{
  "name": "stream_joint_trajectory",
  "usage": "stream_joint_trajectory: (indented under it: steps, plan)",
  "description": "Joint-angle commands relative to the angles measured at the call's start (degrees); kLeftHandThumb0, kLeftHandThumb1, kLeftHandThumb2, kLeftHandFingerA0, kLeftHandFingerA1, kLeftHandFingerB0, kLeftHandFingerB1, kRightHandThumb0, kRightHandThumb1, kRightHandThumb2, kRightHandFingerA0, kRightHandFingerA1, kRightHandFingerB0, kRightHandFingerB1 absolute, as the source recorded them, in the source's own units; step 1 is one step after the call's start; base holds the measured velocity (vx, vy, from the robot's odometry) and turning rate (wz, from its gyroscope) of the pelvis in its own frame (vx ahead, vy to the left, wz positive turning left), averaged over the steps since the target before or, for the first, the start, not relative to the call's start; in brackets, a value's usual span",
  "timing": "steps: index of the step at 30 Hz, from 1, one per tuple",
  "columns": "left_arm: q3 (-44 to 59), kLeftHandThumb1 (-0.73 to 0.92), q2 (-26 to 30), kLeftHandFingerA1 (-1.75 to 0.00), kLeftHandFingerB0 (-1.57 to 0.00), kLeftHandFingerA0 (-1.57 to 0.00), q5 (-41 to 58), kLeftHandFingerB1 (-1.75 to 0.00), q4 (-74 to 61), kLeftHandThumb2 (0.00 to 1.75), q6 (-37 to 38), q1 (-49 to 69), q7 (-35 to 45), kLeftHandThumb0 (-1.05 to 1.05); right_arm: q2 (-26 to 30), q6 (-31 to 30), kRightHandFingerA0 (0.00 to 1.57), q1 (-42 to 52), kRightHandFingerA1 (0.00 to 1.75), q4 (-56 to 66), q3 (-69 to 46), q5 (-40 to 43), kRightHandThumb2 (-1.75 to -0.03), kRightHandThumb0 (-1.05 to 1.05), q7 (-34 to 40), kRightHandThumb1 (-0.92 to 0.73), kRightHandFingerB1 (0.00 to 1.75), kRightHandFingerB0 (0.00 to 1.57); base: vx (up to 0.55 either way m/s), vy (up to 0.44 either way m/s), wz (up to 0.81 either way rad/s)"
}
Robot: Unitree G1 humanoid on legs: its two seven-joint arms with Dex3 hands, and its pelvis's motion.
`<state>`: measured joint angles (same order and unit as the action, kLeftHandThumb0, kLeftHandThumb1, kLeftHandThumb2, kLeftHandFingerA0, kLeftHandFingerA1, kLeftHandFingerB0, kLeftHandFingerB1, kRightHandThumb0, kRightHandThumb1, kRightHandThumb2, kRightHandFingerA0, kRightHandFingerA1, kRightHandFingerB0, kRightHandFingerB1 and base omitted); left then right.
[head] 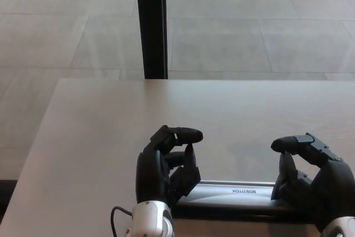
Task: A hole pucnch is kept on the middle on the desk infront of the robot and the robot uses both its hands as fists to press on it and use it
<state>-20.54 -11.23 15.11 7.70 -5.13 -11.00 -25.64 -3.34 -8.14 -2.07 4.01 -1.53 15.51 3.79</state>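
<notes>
At the near edge of the desk [100,137], right in front of you, the hole punch [236,195] lies crosswise, its long silver lever arm facing up with the printed brand name reading upside down from your view, and a dark base showing under it. Your left hand [166,167] sits over the left end of the lever, its fingers [186,135] curled in toward the palm in a loose fist that grips nothing; you cannot tell from this angle whether it actually touches the metal. Your right hand [308,176] sits over the right end of the punch, hiding that end, with its fingers likewise curled into a loose fist and closed on nothing. The middle stretch of the lever shows bare between the two hands. Beyond the far edge of the desk, a black post [151,23] rises from the pale tiled floor [249,26].
</notes>
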Motion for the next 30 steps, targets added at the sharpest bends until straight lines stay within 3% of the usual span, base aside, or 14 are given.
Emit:
stream_joint_trajectory:
  steps: [1,5,9,10,11,15,18,21,25,28,30]
  plan:
    - [-7.9,0.88,-25.7,-1.75,-0.54,-0.86,-7.5,-1.34,20.2,0.72,20.2,13.4,-18.7,-0.36,-6.8,18.6,1.07,4.1,1.75,-9.6,-3.9,-4.8,-0.91,-0.41,6.9,-0.64,1.53,0.76,0.0,0.0,0.0]
    - [-10.5,0.87,-22.9,-1.75,-0.56,-0.86,-13.8,-1.45,24.1,0.76,21.9,10.9,-24.2,-0.33,-8.4,23.9,1.05,4.4,1.75,-13.5,-4.6,-6.5,-0.85,-0.44,8.3,-0.67,1.56,0.74,0.0,0.0,0.0]
    - [-13.4,0.74,-19.9,-1.75,-0.64,-0.84,-19.7,-1.53,28.9,0.93,24.4,8.4,-28.8,-0.3,-9.1,30.3,1.05,3.7,1.75,-19.3,-4.8,-11.6,-0.88,-0.43,13.4,-0.67,1.61,0.75,0.0,0.0,0.0]
    - [-15.0,0.75,-18.7,-1.75,-0.58,-0.82,-22.0,-1.58,30.2,0.91,23.8,7.4,-30.4,-0.29,-9.5,31.6,1.02,3.5,1.75,-21.0,-5.1,-12.4,-0.9,-0.43,14.8,-0.65,1.63,0.74,0.0,0.0,0.0]
    - [-16.0,0.77,-18.1,-1.75,-0.63,-0.81,-23.3,-1.48,31.1,0.87,23.5,6.7,-31.3,-0.3,-9.7,32.7,1.01,3.1,1.75,-22.6,-5.4,-13.0,-0.92,-0.43,15.9,-0.64,1.61,0.75,0.0,0.0,0.0]
    - [-17.7,0.84,-17.4,-1.75,-0.63,-0.81,-26.2,-1.43,34.4,0.73,24.4,3.5,-34.5,-0.33,-10.4,38.8,0.97,1.5,1.75,-29.9,-6.9,-12.6,-0.94,-0.42,16.6,-0.6,1.61,0.77,0.0,0.0,0.0]
    - [-18.0,0.74,-17.4,-1.75,-0.68,-0.89,-27.5,-1.42,38.8,0.9,24.8,-0.3,-36.4,-0.32,-10.0,40.9,0.95,0.9,1.75,-33.0,-7.8,-13.6,-0.97,-0.41,18.4,-0.56,1.65,0.8,0.0,0.0,0.0]
    - [-17.2,0.77,-17.6,-1.75,-0.67,-0.86,-27.0,-1.44,43.4,0.85,23.5,-3.9,-36.6,-0.32,-9.4,42.5,0.92,-0.2,1.75,-36.9,-8.6,-14.7,-0.95,-0.42,20.6,-0.57,1.65,0.8,0.0,0.0,0.0]
    - [-16.5,0.8,-17.4,-1.75,-0.66,-0.86,-27.3,-1.37,47.3,0.81,22.8,-6.9,-38.1,-0.32,-8.4,40.3,0.97,-1.3,1.75,-39.8,-8.2,-17.5,-1.0,-0.4,24.6,-0.51,1.6,0.83,0.0,0.0,0.0]
    - [-16.5,0.86,-16.8,-1.75,-0.64,-0.82,-27.9,-1.28,49.9,0.73,22.0,-8.4,-37.9,-0.33,-8.0,37.9,0.94,-2.0,1.73,-42.5,-7.4,-19.5,-0.91,-0.39,27.6,-0.56,1.55,0.83,0.0,0.0,0.0]
    - [-17.0,0.88,-16.2,-1.75,-0.59,-0.78,-28.6,-1.38,51.6,0.69,19.9,-9.7,-37.3,-0.33,-9.5,37.8,0.91,-1.9,1.71,-43.5,-9.0,-15.1,-0.73,-0.45,24.3,-0.63,1.52,0.77,0.0,0.0,0.0]
